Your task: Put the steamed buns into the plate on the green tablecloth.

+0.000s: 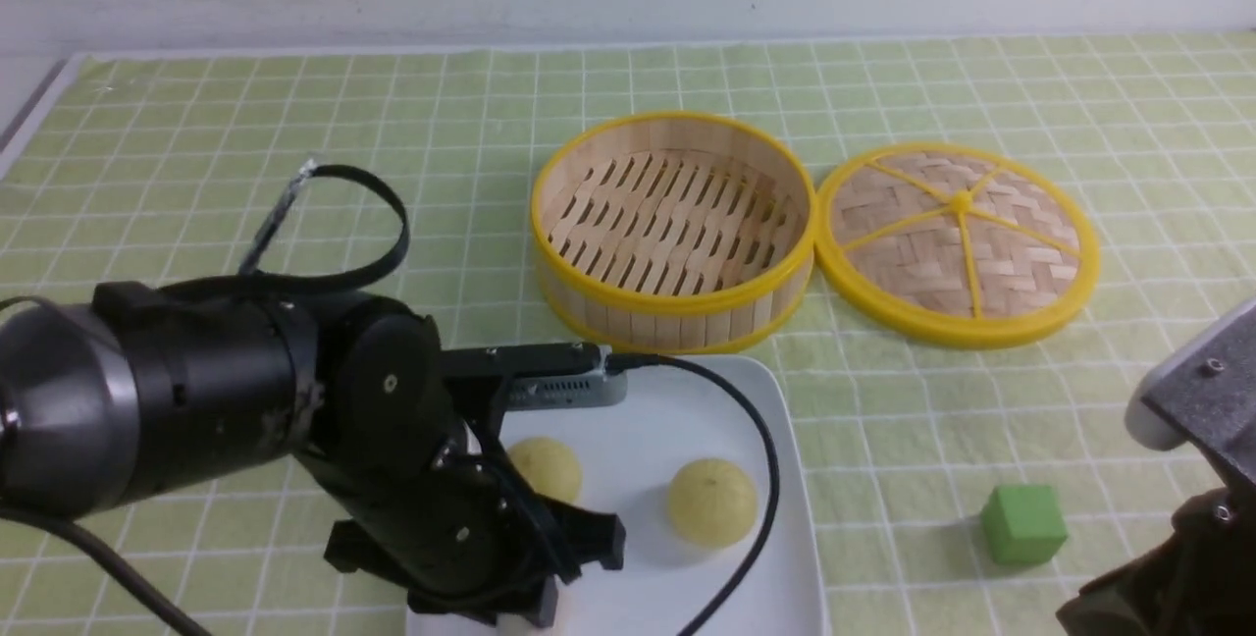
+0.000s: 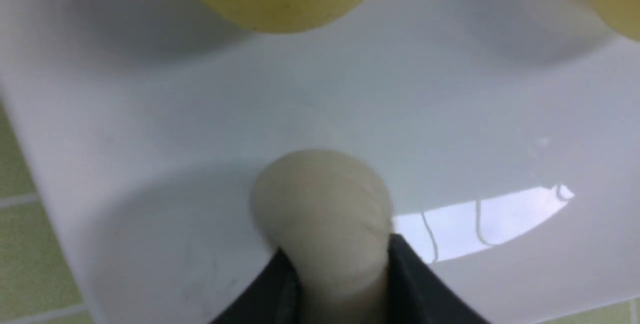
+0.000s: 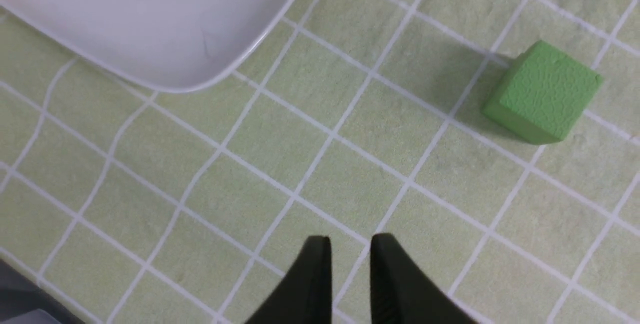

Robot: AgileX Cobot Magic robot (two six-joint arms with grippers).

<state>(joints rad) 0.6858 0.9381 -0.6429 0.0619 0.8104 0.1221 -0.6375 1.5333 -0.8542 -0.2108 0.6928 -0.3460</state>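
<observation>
We see the left arm (image 1: 196, 420) reaching in low from the near left, its wrist bent steeply down so that the left claw (image 2: 342, 264) points at the near part of the plate (image 1: 648, 430). The off-white bun (image 2: 322, 204) sits between the jaws and touches both dark fingers (image 2: 410, 274). We cannot tell whether the claw presses it or merely flanks it. A black cable (image 1: 765, 479) loops from the wrist over the plate.

Farther in on the same plate, one yellow bun (image 1: 548, 467) rests just beside the arm's wrist. The other yellow bun (image 1: 712, 503) lies nearer the plate's right rim, apart from the first.

The plate lies on the green tablecloth (image 1: 196, 126), just in front of the steamer basket (image 1: 673, 224). The woven lid (image 1: 957, 243) lies flat against the basket's right side.

The right arm (image 1: 1187, 440) hangs at the near right edge, well apart from the plate. The right claw (image 3: 350, 244) points down at bare cloth, its jaws a narrow slit apart and holding nothing. The green cube (image 1: 1023, 523) stands on the cloth between the plate and that arm.
</observation>
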